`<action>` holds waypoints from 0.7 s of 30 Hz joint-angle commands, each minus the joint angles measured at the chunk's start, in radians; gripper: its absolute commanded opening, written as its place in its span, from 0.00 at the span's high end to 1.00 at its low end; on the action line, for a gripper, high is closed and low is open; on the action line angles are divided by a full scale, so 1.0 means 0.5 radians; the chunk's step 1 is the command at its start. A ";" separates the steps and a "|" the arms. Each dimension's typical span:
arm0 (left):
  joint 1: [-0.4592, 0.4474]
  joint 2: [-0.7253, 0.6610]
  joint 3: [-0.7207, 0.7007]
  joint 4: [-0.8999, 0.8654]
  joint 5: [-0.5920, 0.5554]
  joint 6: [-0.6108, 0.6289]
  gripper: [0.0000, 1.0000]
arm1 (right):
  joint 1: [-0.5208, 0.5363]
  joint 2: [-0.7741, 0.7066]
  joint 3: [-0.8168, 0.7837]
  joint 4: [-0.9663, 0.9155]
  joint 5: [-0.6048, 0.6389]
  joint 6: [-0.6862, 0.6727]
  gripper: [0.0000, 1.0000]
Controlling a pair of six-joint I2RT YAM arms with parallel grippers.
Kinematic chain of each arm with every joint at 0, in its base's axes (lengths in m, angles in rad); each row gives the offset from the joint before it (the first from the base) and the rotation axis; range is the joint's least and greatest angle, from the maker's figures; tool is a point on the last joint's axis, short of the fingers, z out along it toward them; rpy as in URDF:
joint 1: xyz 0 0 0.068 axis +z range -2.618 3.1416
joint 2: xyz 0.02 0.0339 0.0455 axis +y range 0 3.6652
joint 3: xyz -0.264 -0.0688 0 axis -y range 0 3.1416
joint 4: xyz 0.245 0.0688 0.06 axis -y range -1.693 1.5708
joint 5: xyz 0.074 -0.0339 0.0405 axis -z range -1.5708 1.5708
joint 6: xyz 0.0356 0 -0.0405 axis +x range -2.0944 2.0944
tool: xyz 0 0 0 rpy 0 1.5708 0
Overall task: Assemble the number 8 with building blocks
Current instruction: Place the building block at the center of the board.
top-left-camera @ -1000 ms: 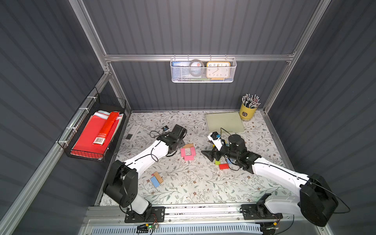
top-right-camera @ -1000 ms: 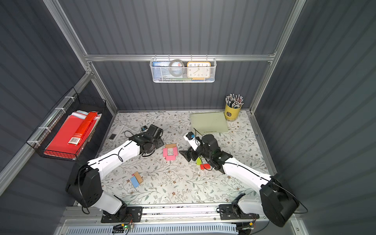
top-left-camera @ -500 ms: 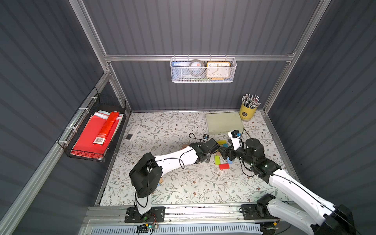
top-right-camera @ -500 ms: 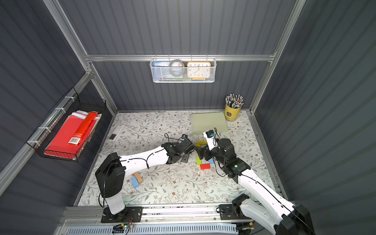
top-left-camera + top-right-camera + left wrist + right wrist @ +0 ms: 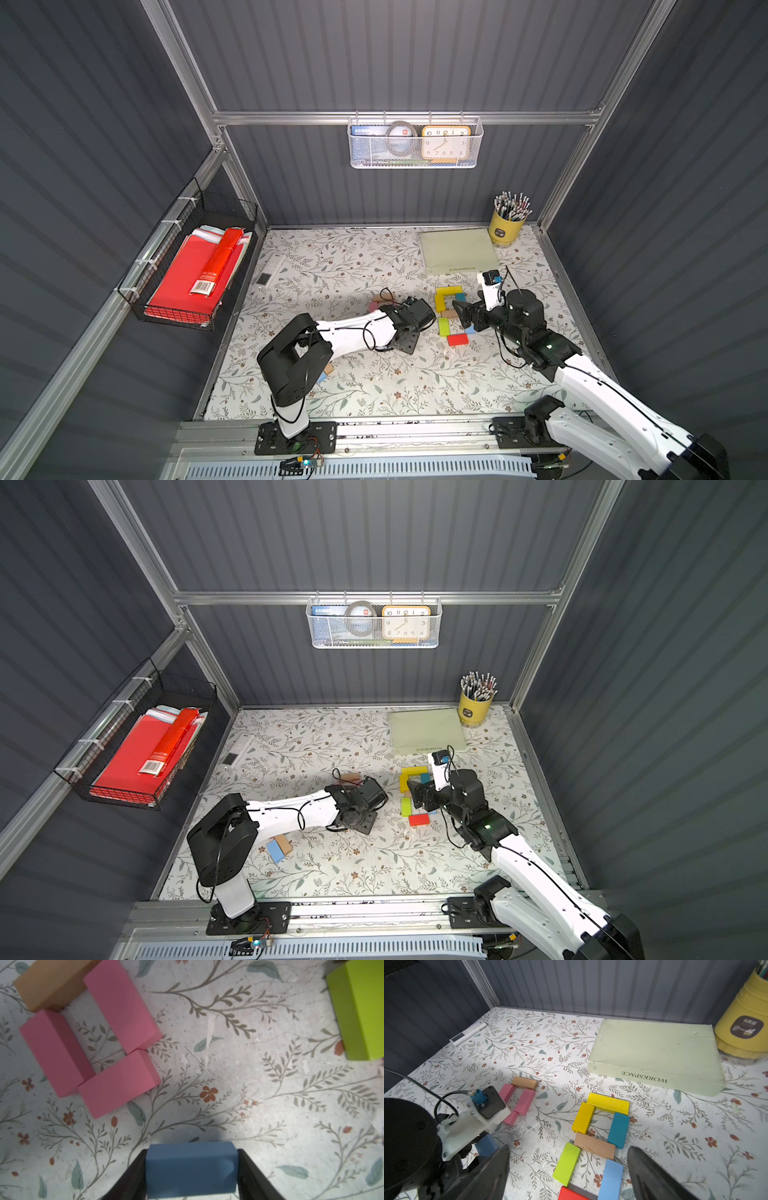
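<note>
Blue block (image 5: 191, 1172) is clamped in my left tool (image 5: 191, 1152), near the pink blocks (image 5: 116, 1076) on the desk (image 5: 228, 1064). My right tool (image 5: 569, 1148) hangs wide apart over the yellow-teal-green figure (image 5: 593, 1145) near the book (image 5: 654, 1053).

A robotics lab cell dressed as an office desk: 2 robot arms (image 5: 353, 330) on a front rail (image 5: 415, 433), ribbed grey panels (image 5: 374, 62) in an aluminium frame (image 5: 291, 117). Props: a mesh basket (image 5: 365, 151) with a clock (image 5: 446, 143), a pencil cup (image 5: 505, 230), a book (image 5: 457, 251), red folders (image 5: 178, 282).
</note>
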 commanded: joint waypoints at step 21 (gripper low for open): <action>0.715 -0.692 0.068 0.257 -0.056 0.115 0.01 | 0.571 0.515 0.306 -0.262 0.010 -0.025 0.09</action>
